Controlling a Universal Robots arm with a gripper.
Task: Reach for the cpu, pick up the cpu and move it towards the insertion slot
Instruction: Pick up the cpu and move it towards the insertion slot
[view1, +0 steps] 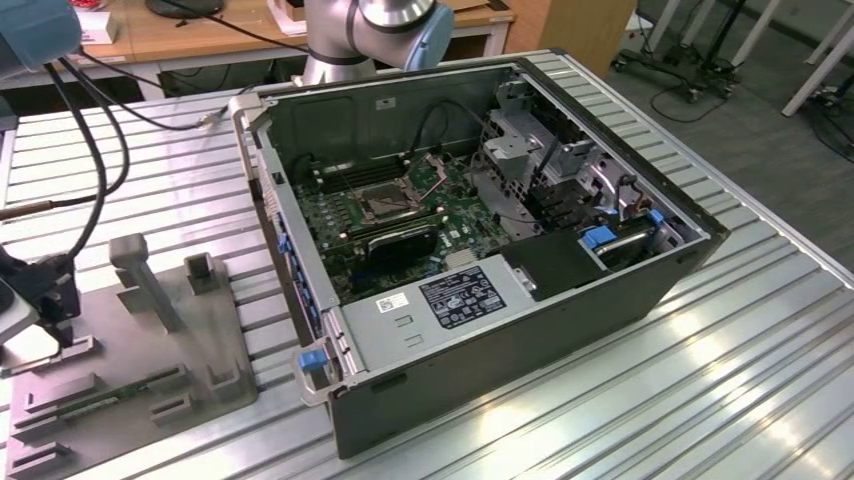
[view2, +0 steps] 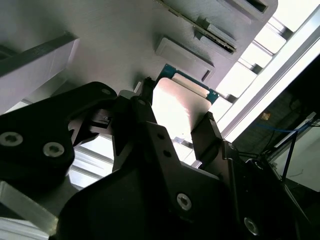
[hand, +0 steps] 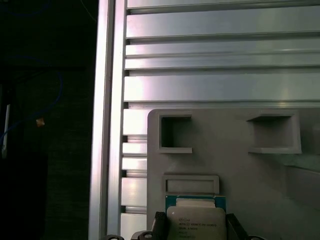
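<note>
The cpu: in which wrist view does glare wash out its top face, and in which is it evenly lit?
In the second wrist view glare bleaches the cpu nearly white; in the first wrist view the cpu is evenly lit, its print visible; in the exterior view bright streaks shine on the table.

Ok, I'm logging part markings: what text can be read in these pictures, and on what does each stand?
Nothing can be quoted.
cpu: lines of print on its top face, in the first wrist view, too blurred to read.
black label inside the computer case, exterior view: too small to read.
white sticker beside that label: too small to read.
</note>
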